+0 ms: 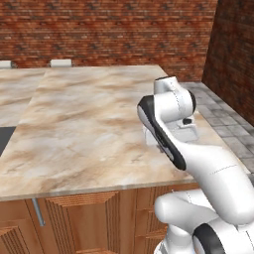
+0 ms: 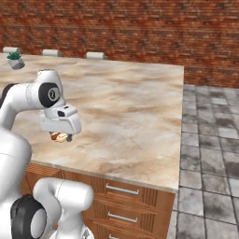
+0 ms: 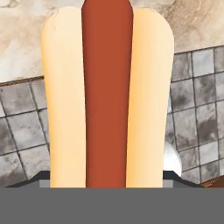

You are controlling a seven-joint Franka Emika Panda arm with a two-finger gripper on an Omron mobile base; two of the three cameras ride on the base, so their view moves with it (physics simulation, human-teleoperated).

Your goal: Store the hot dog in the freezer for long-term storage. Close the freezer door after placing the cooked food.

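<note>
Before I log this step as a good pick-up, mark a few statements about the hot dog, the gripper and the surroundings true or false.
1. The hot dog fills the middle of the hand view, right at the gripper. True.
2. The hot dog lies flat on the marble counter, far from the gripper. False: it sits just under the hand, above the counter's near edge.
3. A small potted plant stands at the counter's far left corner in the right base view. True.
4. The wall behind the counter is white tile. False: it is red brick.
</note>
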